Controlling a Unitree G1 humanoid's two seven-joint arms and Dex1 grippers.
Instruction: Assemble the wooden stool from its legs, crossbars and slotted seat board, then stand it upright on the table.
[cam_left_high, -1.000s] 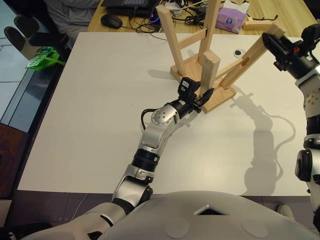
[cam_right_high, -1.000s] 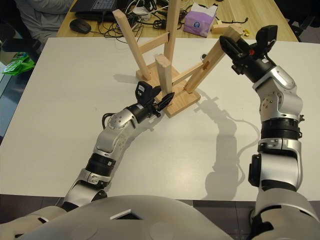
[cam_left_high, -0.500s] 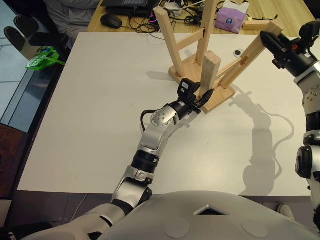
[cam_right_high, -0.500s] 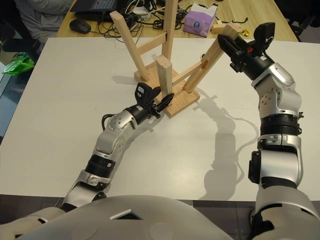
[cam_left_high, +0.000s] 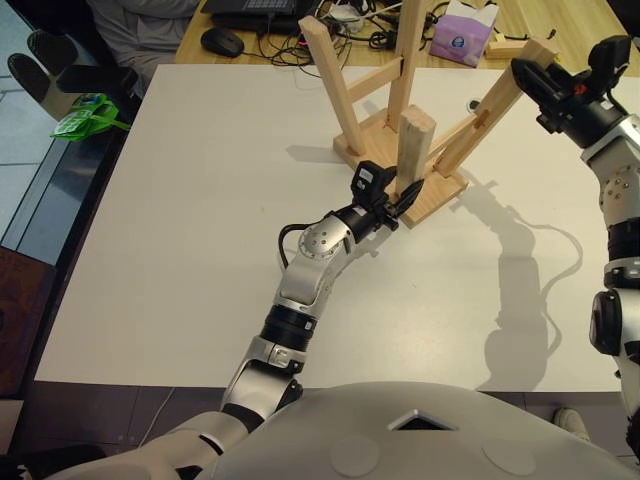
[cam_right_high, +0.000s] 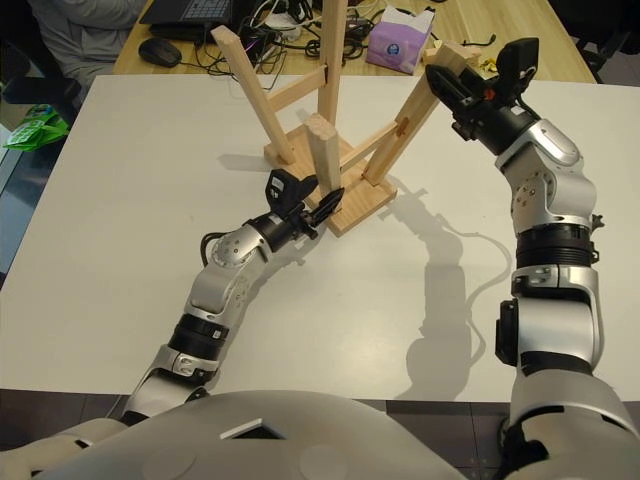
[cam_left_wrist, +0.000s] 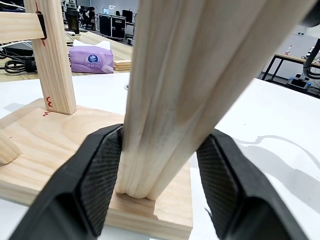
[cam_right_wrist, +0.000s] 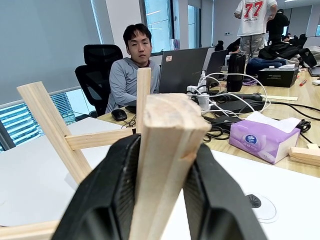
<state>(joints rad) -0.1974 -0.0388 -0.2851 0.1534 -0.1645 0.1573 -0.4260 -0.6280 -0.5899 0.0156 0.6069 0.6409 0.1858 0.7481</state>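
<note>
The pale wooden stool (cam_left_high: 405, 120) lies upside down at the far middle of the white table, its seat board (cam_left_high: 440, 195) flat on the tabletop and its legs pointing up, joined by crossbars (cam_left_high: 375, 80). My left gripper (cam_left_high: 400, 198) is shut on the near stool leg (cam_left_high: 413, 150) at its base, just above the seat board; the pads (cam_left_wrist: 100, 175) press both sides of that leg (cam_left_wrist: 190, 80). My right gripper (cam_right_high: 452, 92) is shut on the top end of the right stool leg (cam_right_high: 405, 130), which leans outward. That leg's end (cam_right_wrist: 165, 150) sits between the black fingers (cam_right_wrist: 112, 195).
Behind the table runs a wooden desk with a mouse (cam_left_high: 222, 41), cables, a laptop and a purple tissue pack (cam_left_high: 458, 30). A small round disc (cam_left_high: 478, 104) lies on the table behind the stool. A green bag (cam_left_high: 85, 115) lies off the table's left edge. Bare tabletop lies near and left.
The whole stool has shifted slightly left. My right gripper moved left with the leg's end; my left gripper followed with the near leg.
</note>
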